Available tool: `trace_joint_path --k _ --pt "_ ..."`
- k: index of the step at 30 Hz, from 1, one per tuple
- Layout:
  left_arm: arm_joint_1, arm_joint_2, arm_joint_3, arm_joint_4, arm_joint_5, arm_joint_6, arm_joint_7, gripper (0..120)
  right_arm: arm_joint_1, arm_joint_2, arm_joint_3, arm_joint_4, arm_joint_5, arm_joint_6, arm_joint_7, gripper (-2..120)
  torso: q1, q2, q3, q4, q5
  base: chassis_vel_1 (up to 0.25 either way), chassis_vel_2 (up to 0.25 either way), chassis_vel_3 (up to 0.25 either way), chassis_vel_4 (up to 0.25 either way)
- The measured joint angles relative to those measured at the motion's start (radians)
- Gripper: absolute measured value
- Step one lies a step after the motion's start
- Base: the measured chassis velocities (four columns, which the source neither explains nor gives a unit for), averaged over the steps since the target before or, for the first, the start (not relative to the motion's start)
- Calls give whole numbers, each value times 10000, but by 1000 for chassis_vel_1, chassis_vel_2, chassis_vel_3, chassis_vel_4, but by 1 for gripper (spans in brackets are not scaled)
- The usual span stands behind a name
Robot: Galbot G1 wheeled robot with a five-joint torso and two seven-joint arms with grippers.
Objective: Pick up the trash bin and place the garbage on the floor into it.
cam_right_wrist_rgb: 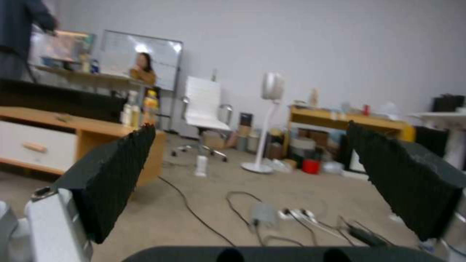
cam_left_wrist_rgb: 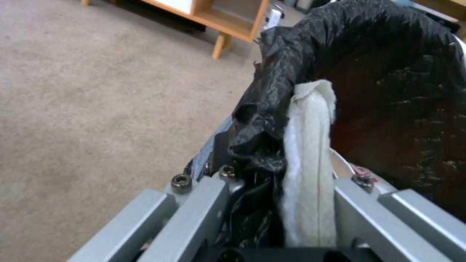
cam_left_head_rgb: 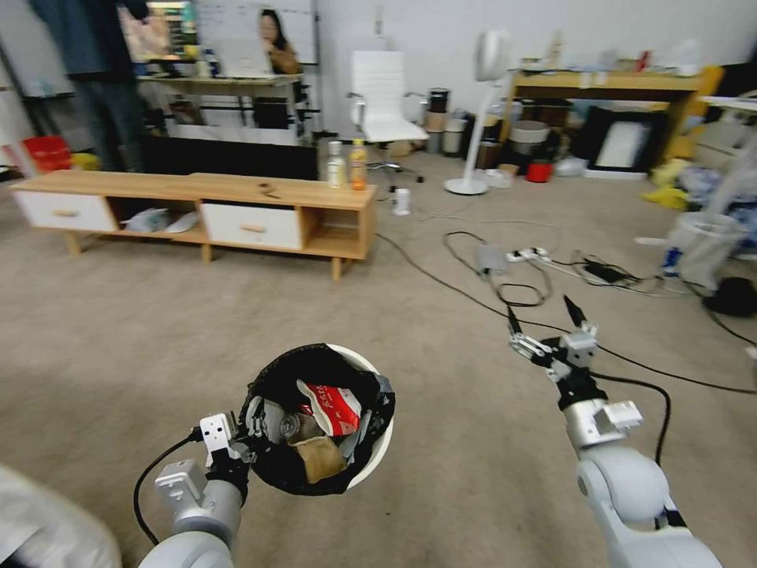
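well, the left gripper (cam_left_head_rgb: 251, 430) is clenched on the left rim of the small round white plastic trash bin lined with a black bag (cam_left_head_rgb: 371, 461), and the bin hangs tilted above the beige-grey short-pile carpet floor (cam_left_head_rgb: 142, 331), low in front of the robot. in the left wrist view the left gripper (cam_left_wrist_rgb: 286, 189) has the folded black liner and a strip of white tissue (cam_left_wrist_rgb: 311, 160) pinched between its grey metal fingers (cam_left_wrist_rgb: 194, 214), with the dark inside of the bag rising just beyond them.

inside the bin lies the garbage (cam_left_head_rgb: 319, 430): a red-and-white snack wrapper (cam_left_head_rgb: 335, 406) on top, a brown paper bag (cam_left_head_rgb: 319, 459) below it toward the near rim, and something pale and crumpled beside the gripper that i can't make out clearly.

off to the right, the right gripper (cam_left_head_rgb: 544, 315) is raised over the carpet with its black fingers spread apart and nothing between them; in the right wrist view the right gripper (cam_right_wrist_rgb: 252, 174) shows its two ribbed black pads (cam_right_wrist_rgb: 111, 182) standing wide either side of the room.

beyond that gripper, black cables (cam_left_head_rgb: 473, 296) cross the floor to a white power strip (cam_left_head_rgb: 528, 254). farther back on the left stands a low wooden tv cabinet with white drawers (cam_left_head_rgb: 213, 209), and an orange and a white drink bottle (cam_left_head_rgb: 348, 165) stand upright near its right end. a white office chair (cam_left_head_rgb: 382, 102) and a white standing fan (cam_left_head_rgb: 481, 110) are near the back wall.
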Motion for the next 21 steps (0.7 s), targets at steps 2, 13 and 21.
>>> trace_joint_path --k 2,13,21 --pt "5 -4 9 0 1 -15 -1 6 -269 178 200 15 -65 72 -12 100 0 0 0 6 0 -35 -31 -16 -20" --pt "-93 -84 -73 195 98 -97 78 6 -871 1923 1115 -593 -1258 648 590 100 0 0 1 5 -1 0 0 0 0" --pt "-291 -41 -133 447 158 -168 149 6 -922 2594 1557 -1035 -1930 1229 688 100 0 0 1 5 -3 0 0 0 0"
